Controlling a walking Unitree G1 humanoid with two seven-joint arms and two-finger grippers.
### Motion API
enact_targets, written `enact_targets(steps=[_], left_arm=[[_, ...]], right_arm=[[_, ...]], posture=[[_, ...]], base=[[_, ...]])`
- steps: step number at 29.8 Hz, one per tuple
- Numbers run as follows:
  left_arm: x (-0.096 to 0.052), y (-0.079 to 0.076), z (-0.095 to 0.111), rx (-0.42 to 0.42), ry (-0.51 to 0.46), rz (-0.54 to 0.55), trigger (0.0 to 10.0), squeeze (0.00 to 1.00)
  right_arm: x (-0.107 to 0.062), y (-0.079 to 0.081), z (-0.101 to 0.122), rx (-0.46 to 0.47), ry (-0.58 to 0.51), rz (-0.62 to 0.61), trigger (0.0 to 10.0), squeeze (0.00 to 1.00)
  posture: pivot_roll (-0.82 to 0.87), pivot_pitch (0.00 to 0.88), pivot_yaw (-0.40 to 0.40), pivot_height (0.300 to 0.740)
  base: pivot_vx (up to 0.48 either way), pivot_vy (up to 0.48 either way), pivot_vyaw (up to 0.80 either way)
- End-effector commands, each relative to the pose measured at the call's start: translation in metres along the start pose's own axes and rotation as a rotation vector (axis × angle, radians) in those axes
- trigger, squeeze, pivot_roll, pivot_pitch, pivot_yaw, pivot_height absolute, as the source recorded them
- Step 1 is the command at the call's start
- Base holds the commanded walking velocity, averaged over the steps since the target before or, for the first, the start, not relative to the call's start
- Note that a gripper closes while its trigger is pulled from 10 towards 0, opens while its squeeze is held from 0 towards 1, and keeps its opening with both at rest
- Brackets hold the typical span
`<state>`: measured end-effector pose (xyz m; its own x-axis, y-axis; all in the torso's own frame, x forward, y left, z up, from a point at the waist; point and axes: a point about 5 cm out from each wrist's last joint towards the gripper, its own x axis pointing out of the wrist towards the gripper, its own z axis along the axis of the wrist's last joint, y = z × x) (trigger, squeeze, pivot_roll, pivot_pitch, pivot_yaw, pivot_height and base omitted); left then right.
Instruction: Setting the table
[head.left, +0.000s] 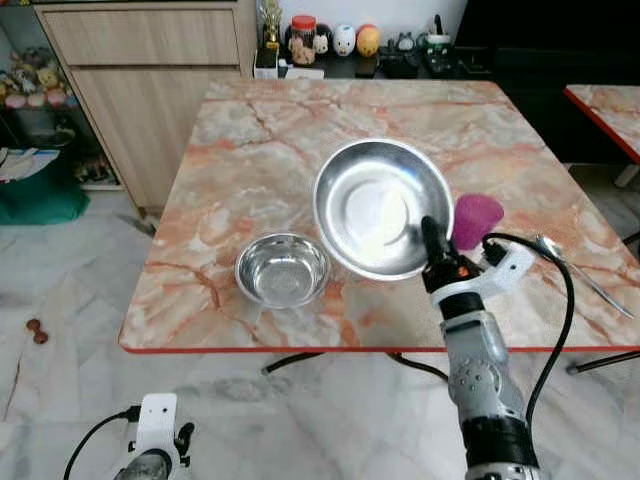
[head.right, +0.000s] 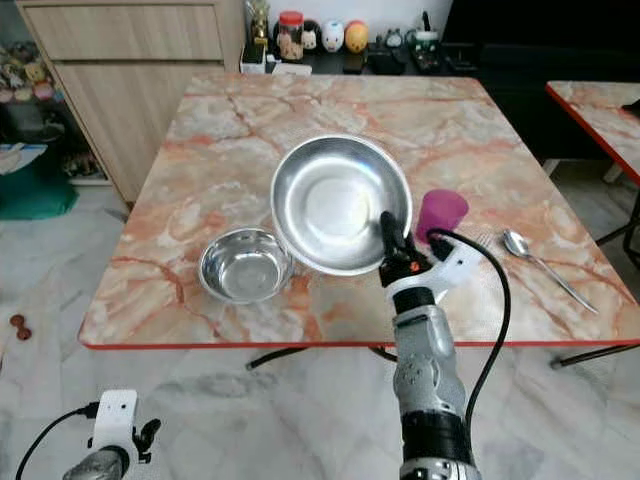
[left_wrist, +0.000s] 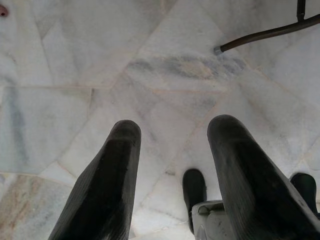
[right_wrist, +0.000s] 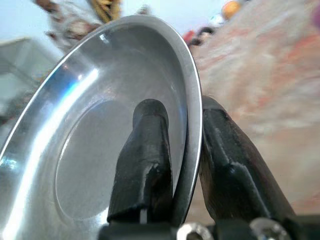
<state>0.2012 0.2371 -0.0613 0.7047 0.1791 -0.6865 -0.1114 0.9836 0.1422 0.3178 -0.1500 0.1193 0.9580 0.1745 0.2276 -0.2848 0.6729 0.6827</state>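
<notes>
The right pincer (head.left: 432, 232) is pinching the rim of the large round stainless-steel plate (head.left: 375, 205), one black finger inside the dish and one behind the rim, as the right wrist view is showing (right_wrist: 150, 150). The plate is sitting at the centre of the left eye frame, tilted up on edge with its hollow facing the camera, lifted over the pink-and-orange marbled table with the red edge (head.left: 250, 140). The gripped point is lying at the plate's lower right rim, so the plate is extending up and to the left from the pincer.

The small round stainless-steel bowl (head.left: 282, 268) is resting on the table at lower left of the plate, near the front edge. The magenta plastic cup (head.left: 475, 220) is standing just right of the plate, and the metal spoon (head.left: 575, 268) is lying further right, its handle running toward the lower right of the frame.

The left pincer (left_wrist: 170, 175) is hanging low over the white marble floor (left_wrist: 75, 75), fingers spread and holding nothing. The right arm is the farther one; lowering the plate flat appears to be the coming move, between bowl and cup
</notes>
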Motion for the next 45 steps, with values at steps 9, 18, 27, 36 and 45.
enact_targets(steps=[9, 18, 27, 36, 45], left_arm=[[-0.002, 0.001, -0.009, -0.001, 0.031, 0.005, 10.0, 0.0], [-0.004, 0.003, -0.013, -0.012, 0.041, 0.018, 10.0, 0.0], [-0.004, 0.001, -0.015, -0.007, 0.046, 0.008, 10.0, 0.0], [-0.005, 0.0, -0.017, -0.001, 0.056, -0.005, 10.0, 0.0], [-0.004, 0.0, -0.016, -0.002, 0.055, -0.006, 10.0, 0.0]], right_arm=[[0.004, 0.019, 0.012, -0.002, -0.016, 0.131, 10.0, 0.0], [0.003, 0.026, 0.013, -0.006, -0.004, 0.18, 10.0, 0.0], [0.002, 0.032, 0.009, -0.002, 0.006, 0.211, 10.0, 0.0], [0.0, 0.034, 0.006, -0.006, 0.015, 0.223, 10.0, 0.0], [0.002, 0.036, 0.008, -0.008, 0.008, 0.23, 10.0, 0.0]], posture=[[-0.02, 0.0, -0.037, 0.74], [-0.03, 0.0, -0.038, 0.74], [-0.04, 0.0, -0.034, 0.74], [-0.04, 0.0, -0.031, 0.74], [-0.04, 0.0, -0.027, 0.74]], base=[[0.0, 0.0, 0.0], [0.0, -0.097, 0.0], [0.0, -0.287, 0.0], [0.0, -0.325, 0.0], [0.0, -0.386, 0.0]])
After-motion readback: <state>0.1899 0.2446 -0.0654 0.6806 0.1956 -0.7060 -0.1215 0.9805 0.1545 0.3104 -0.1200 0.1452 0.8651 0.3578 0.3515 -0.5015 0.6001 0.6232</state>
